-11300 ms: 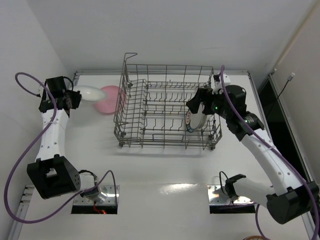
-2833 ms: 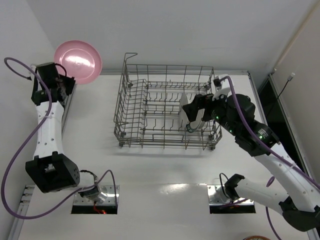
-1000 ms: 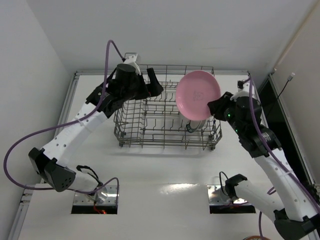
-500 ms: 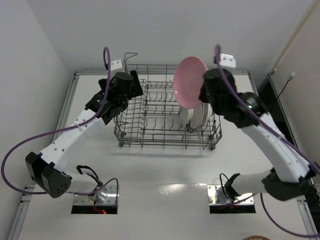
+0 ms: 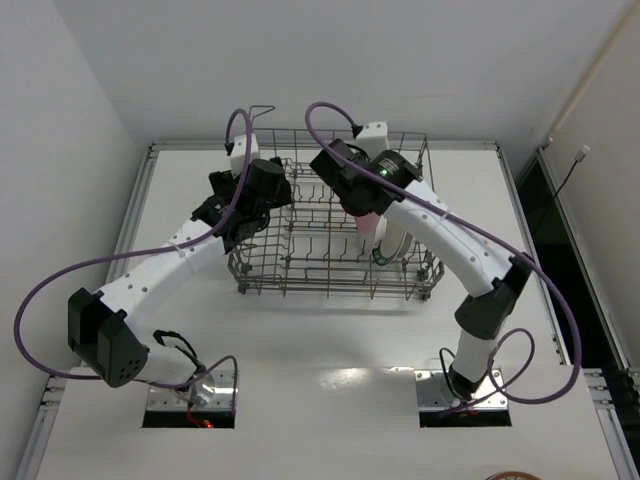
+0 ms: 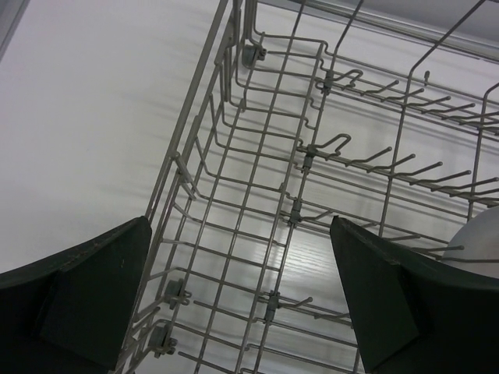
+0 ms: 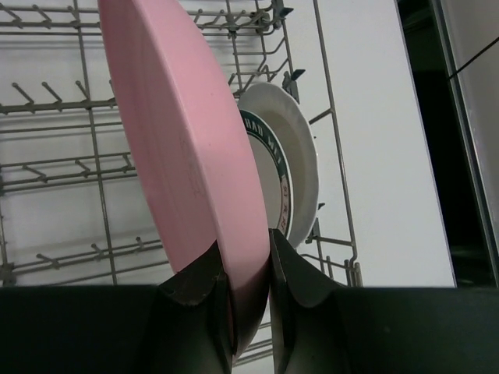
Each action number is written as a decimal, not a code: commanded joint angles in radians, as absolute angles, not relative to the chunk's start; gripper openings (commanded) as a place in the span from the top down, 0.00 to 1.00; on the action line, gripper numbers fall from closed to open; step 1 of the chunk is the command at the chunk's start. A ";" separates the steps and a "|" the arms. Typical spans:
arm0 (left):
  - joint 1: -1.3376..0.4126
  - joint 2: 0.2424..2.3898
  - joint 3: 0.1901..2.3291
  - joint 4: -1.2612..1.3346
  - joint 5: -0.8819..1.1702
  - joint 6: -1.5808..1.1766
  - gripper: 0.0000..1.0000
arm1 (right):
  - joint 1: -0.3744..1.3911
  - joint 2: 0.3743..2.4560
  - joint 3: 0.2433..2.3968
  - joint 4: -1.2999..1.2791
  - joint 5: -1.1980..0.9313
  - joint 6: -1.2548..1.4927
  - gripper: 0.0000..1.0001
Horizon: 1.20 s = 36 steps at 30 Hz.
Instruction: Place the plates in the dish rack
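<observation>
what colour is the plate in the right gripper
The plate is solid pink, with no pattern. It shows best in the right wrist view.

Left arm: white links, base at the 7 o'clock corner of the top view, stretched towards 1 o'clock; black wrist at the far end.
Left gripper: jaws spread wide, nothing between them; its dark fingers sit at the 8 and 4 o'clock edges of the wrist view.
Right arm: base at 5 o'clock, elbow raised, forearm running towards 10 o'clock.
Right gripper: jaws drawn close, pinching the lower rim of the pink plate, which stands on edge.
</observation>
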State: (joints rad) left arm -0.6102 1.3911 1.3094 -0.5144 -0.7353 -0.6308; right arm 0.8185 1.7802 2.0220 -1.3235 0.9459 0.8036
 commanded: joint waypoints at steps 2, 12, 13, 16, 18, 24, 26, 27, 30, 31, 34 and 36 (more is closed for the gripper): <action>-0.620 1.356 1.292 -0.443 -0.706 -0.644 0.00 | 0.819 1.854 2.063 -1.399 1.011 0.867 1.00; -0.620 1.367 1.312 -0.476 -0.670 -0.676 0.00 | 0.828 2.012 2.014 -1.408 1.039 0.928 1.00; -0.620 1.358 1.312 -0.476 -0.670 -0.676 0.00 | 0.828 2.025 2.014 -1.408 1.039 0.939 1.00; -0.620 1.358 1.312 -0.476 -0.660 -0.676 0.00 | 0.828 2.054 2.023 -1.408 1.011 0.939 1.00; -0.620 1.358 1.312 -0.476 -0.660 -0.676 0.00 | 0.828 2.068 2.023 -1.388 0.993 0.939 0.93; -0.632 1.338 1.283 -0.485 -0.649 -0.696 0.00 | 0.840 2.022 2.014 -1.301 0.936 0.917 0.30; -0.641 1.338 1.263 -0.474 -0.649 -0.696 0.00 | 0.841 1.972 2.014 -1.289 0.927 0.917 0.15; -0.652 1.338 1.262 -0.474 -0.649 -0.696 0.00 | 0.853 1.948 2.014 -1.279 0.927 0.917 0.11; -0.678 1.338 1.262 -0.474 -0.664 -0.706 0.00 | 0.862 1.834 2.014 -1.230 0.893 0.890 0.07; -0.687 1.338 1.262 -0.474 -0.702 -0.706 0.00 | 0.862 1.795 1.996 -1.207 0.862 0.879 0.07; -0.764 1.338 1.272 -0.515 -0.831 -0.715 0.00 | 0.862 1.611 1.838 -1.059 0.790 0.804 0.03; -0.820 1.325 1.272 -0.515 -0.882 -0.724 0.00 | 0.862 1.474 1.764 -0.961 0.776 0.752 0.01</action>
